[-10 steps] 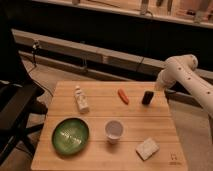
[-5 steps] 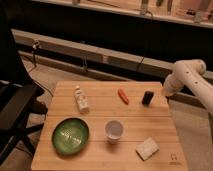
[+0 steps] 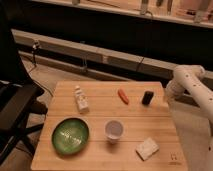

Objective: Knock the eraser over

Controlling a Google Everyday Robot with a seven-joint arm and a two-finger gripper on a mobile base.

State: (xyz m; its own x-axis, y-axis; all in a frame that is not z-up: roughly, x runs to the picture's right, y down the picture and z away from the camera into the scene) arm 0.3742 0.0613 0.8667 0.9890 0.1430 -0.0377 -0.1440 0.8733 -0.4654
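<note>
The eraser [image 3: 147, 97] is a small black block that stands upright near the far right of the wooden table [image 3: 95, 162]. An orange carrot-like piece [image 3: 123, 96] lies just left of it. My white arm [image 3: 192, 85] comes in from the right. My gripper [image 3: 168, 95] sits at the table's right edge, a short way right of the eraser and apart from it.
A small pale bottle [image 3: 80, 98] stands at the far left of the table. A green plate [image 3: 71, 135] lies front left, a white cup [image 3: 113, 130] at the front middle, and a pale sponge-like block [image 3: 147, 148] front right. A black chair [image 3: 15, 107] stands to the left.
My arm has shifted to the right, so the gripper is a little farther from the eraser. The eraser still stands upright in the same spot.
</note>
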